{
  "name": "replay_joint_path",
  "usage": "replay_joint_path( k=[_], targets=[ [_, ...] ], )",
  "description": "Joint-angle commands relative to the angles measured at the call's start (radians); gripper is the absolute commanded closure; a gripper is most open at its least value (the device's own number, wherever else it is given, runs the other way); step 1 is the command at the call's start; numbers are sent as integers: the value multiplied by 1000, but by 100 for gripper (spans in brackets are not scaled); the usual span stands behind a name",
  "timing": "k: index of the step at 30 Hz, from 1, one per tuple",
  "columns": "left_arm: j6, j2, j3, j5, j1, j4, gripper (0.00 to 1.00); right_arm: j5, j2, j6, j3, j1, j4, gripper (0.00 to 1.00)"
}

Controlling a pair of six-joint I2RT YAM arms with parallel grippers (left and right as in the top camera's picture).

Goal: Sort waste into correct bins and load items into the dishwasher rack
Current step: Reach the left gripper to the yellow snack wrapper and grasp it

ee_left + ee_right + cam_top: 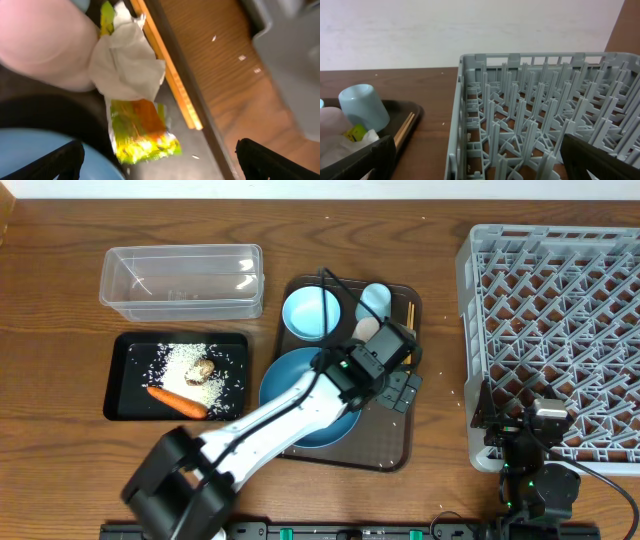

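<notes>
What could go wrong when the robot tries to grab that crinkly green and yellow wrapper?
The wrapper seems tucked partly under the tissue, so the open left end effector might pinch both together. The whitish-pink cup and chopsticks lie right beside them, so a finger could bump the cup or nudge the chopsticks off the edge of the serving tray.
</notes>
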Motion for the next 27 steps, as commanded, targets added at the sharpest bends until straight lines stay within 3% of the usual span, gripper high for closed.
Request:
replay_joint_path(
  k=[1, 9, 24, 27],
  targets=[
    [90, 55, 20, -79, -16, 4, 2, -1, -5, -10, -2, -6, -3, 1],
    [91, 79, 20, -309, -91, 15, 2, -1, -5, -10, -2, -6, -3, 1],
    [90, 134, 20, -315, -120, 35, 0, -1, -5, -10, -2, -6, -3, 1],
    [90, 135, 20, -317, -120, 32, 7, -1, -5, -10, -2, -6, -3, 1]
  ],
)
